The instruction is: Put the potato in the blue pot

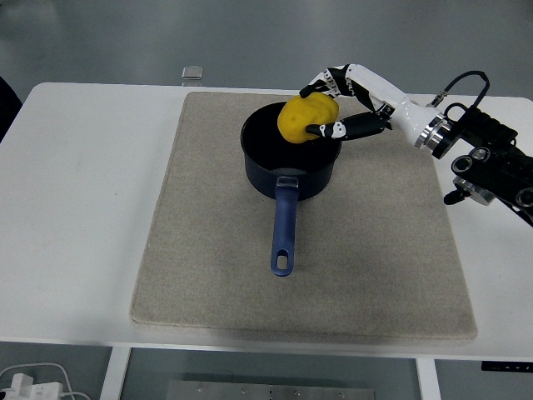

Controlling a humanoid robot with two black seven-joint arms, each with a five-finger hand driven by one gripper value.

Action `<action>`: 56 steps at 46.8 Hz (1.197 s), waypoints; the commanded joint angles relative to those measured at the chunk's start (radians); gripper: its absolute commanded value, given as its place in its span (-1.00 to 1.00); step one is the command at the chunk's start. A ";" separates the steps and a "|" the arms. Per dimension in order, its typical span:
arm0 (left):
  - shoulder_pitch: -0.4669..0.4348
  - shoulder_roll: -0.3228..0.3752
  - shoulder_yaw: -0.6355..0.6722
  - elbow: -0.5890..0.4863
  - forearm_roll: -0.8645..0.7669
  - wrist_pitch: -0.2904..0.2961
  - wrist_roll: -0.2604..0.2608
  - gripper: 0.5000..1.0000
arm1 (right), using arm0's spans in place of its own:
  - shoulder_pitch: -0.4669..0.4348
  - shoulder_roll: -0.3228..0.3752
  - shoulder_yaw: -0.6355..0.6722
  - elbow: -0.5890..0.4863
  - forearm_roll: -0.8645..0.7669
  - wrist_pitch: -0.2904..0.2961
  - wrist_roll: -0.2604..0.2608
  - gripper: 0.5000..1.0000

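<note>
You see the right hand [340,104], white with black-tipped fingers on a black arm, reaching in from the right edge and clasping the lumpy yellow potato [306,118]. Its fingers [323,80] curl over the far side of the potato and the thumb presses on the near side, so the potato sits at the fingertips, to the left of the palm. Directly beneath the hand's load stands the dark blue metal pot [291,152]; the potato hangs over the right part of the pot's open mouth, above the rim and not touching the bottom. The pot's long blue handle [285,227], with a hanging hole at its end, points away from the hand toward the table's near edge.

Below the hand and spreading well past it to the left and toward the near edge lies the beige rectangular felt mat [375,250], which carries the pot. The mat rests on the white table [79,208]. Far to the left of the hand, just beyond the mat's far edge, you find a small clear square block [192,74].
</note>
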 commanded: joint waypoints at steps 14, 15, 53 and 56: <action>0.002 0.000 0.000 0.000 0.000 0.000 0.000 0.99 | 0.003 0.091 -0.012 -0.102 0.000 0.012 0.000 -1.00; 0.002 0.000 0.000 0.000 0.000 0.000 0.000 0.99 | 0.003 0.099 -0.014 -0.108 0.000 0.015 0.000 -1.00; 0.004 0.000 0.000 0.000 0.000 0.000 0.000 0.99 | -0.026 0.214 -0.009 -0.211 -0.002 0.008 0.000 0.07; 0.004 0.000 0.000 0.000 0.000 0.000 0.000 0.99 | -0.026 0.214 -0.009 -0.211 -0.002 0.008 0.000 0.41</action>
